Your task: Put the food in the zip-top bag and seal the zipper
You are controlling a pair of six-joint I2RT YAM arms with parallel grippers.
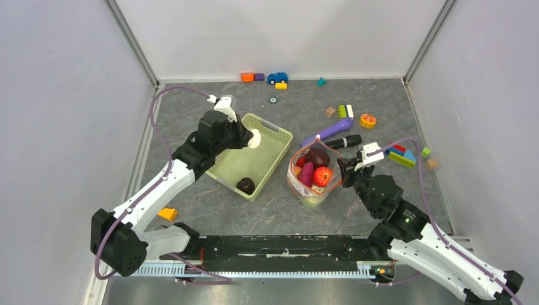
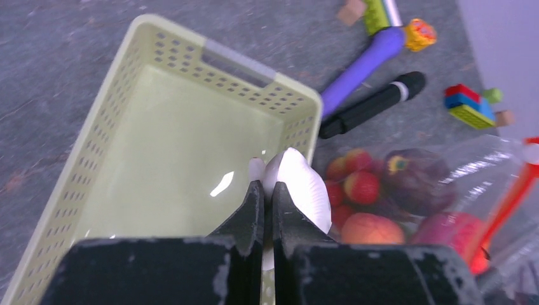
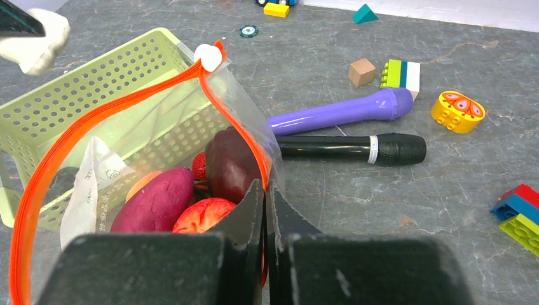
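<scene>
Bag [image 1: 310, 181] first, Ana: where is it?

Centre of the top view, Tom, upright on the counter [image 1: 210, 206], just right of the basket [image 2: 241, 86]. Its mouth gapes and the zipper [image 2: 508, 200] is unsealed. Red and purple food [image 3: 159, 200] already lies inside.

And the fingers?

The left fingers [image 2: 267, 189] are closed on the white mushroom [image 2: 302, 194], pinching it near one edge. The right fingers [image 3: 266, 190] are clamped on the bag's rim at the near right side of the mouth.

What could go wrong from here?

Mostly the drop, I think. The mushroom is held by little more than its edge, so a quick swing could let it twist or slip out, back into the basket or onto the counter. Only one side of the mouth is held. The far side is free film, so it could fold inward and the mushroom would bounce off the zipper. A pull from the right fingers could also tip the bag and spill it.

Anything left behind?

One dark piece [image 1: 245, 185] lies in the basket's lower corner. Sealing now would leave it out.

How do the arms sit?

The left arm stretches from lower left up over the basket's upper left side, wrist pitched down, with the mushroom hanging above the basket near its upper end and short of the bag. The right arm comes in from lower right with its elbow bent, wrist low and level, and its fingers point toward the upper left, into the mouth.
</scene>
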